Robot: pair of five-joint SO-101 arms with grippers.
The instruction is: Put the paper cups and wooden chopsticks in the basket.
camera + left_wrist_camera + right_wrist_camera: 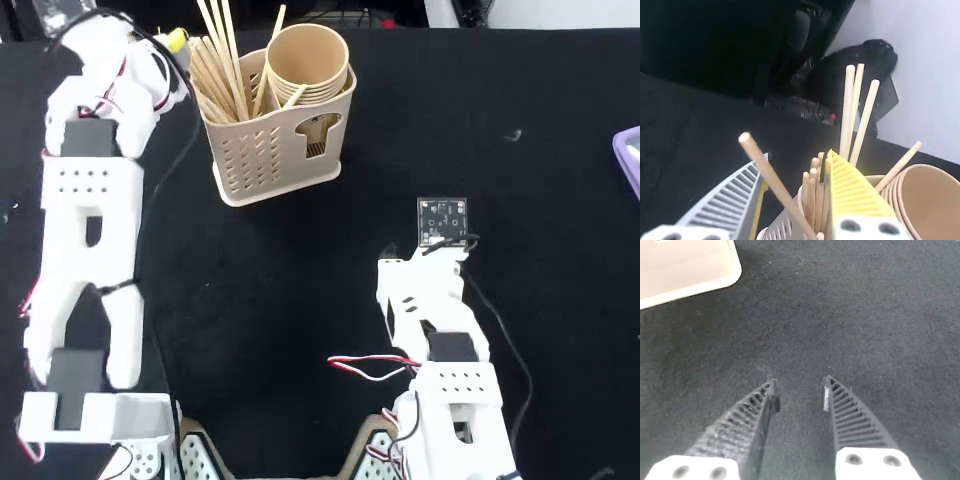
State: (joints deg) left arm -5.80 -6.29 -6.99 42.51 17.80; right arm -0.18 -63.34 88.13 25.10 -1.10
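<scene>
- High view: stacked brown paper cups (307, 62) and pale wooden chopsticks (222, 55) standing in the beige perforated plastic basket (285, 150) on the black cloth table (300, 300). Judged done or nearly so, with every visible cup and stick inside.
- Left wrist view: left gripper (797, 154) over the basket's chopstick side, grey and yellow fingers (850, 195) spread, clamping nothing. One slanted chopstick (772, 177) passes between them; cups just beside the yellow finger.
- Right wrist view: right gripper (797, 385) low over the cloth, fingers apart and empty, basket corner well apart from the tips.
</scene>
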